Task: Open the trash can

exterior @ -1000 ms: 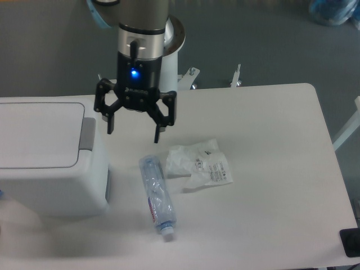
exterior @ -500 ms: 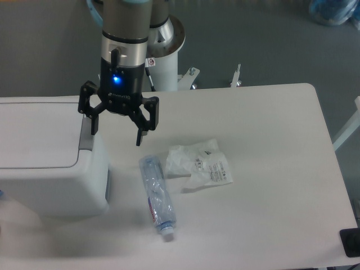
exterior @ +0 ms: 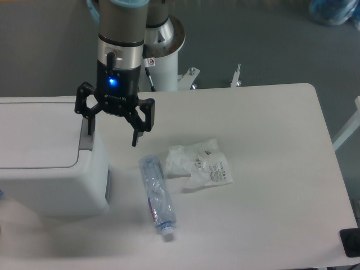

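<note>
The trash can (exterior: 48,163) is a large white boxy bin at the left of the table, its flat lid (exterior: 36,134) down and a grey push tab (exterior: 87,140) on its right edge. My gripper (exterior: 112,135) is open and empty, fingers pointing down. Its left finger (exterior: 89,126) hangs right over the grey tab; its right finger (exterior: 135,138) hangs beside the bin over the table. Whether the left finger touches the tab cannot be told.
A clear plastic bottle (exterior: 157,196) lies on the white table (exterior: 270,169) just right of the bin. A crumpled white plastic bag (exterior: 198,164) lies beside it. The robot's white base (exterior: 166,50) stands behind the table's far edge.
My gripper has moved left, from over the table beside the bin to above the bin's grey tab. It stayed open. Bottle, bag and lid have not moved.
</note>
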Controlling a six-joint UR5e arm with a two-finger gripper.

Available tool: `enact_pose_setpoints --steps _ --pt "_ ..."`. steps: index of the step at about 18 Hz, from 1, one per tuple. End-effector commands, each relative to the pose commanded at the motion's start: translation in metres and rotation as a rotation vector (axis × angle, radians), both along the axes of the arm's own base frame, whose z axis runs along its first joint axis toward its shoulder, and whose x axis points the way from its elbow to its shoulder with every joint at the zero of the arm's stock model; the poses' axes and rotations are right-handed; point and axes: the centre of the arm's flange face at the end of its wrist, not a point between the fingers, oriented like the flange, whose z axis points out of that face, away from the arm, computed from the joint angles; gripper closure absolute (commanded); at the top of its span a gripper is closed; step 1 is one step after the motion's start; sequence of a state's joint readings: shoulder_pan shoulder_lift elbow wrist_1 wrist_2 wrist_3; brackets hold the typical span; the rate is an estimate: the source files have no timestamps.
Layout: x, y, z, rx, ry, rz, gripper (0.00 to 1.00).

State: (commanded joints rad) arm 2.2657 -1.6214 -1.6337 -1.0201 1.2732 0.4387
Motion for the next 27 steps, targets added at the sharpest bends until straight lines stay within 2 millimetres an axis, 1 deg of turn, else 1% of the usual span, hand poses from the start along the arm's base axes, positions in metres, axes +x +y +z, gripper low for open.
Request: enact_pose_setpoints --steps 3,10,18,27 --pt "0.001 0.0 -0.005 -0.008 -0.005 -0.001 0.0" --pt "0.001 0.0 -0.005 -0.008 -0.006 0.0 0.0" --pt "0.003 -0.001 -0.012 -0.016 -0.011 -0.004 0.0" --pt "0.003 -0.001 -0.012 -0.016 -0.011 -0.004 0.0"
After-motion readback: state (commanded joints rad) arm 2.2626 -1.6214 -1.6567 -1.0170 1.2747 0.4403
